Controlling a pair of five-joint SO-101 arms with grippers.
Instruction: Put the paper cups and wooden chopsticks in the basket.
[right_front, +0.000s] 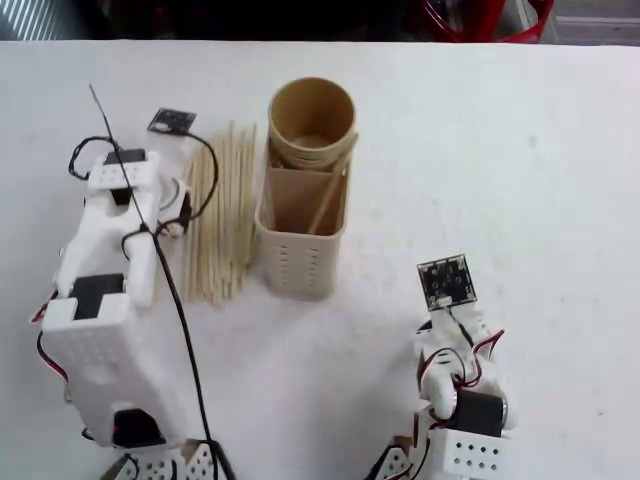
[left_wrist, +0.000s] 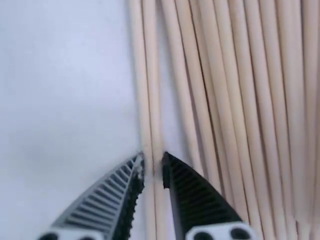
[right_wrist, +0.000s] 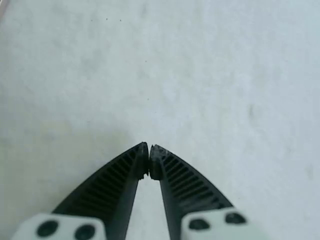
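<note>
White tabletop (right_front: 500, 150): beside the beige perforated plastic basket (right_front: 300, 250), the left gripper (left_wrist: 153, 172) points down, pinching two sticks (left_wrist: 154, 100) near the edge of pale wooden chopsticks (right_front: 220, 210) lying parallel to the basket's length. Right gripper (right_wrist: 149, 162), clamped empty, sits well apart from the basket, which holds a tan paper cup (right_front: 312, 120) and one leaning chopstick (right_front: 330, 200).

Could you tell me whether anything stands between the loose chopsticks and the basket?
Nothing visible does: the chopsticks lie on the table right beside the basket, whose near compartment is open apart from one leaning chopstick.
</note>
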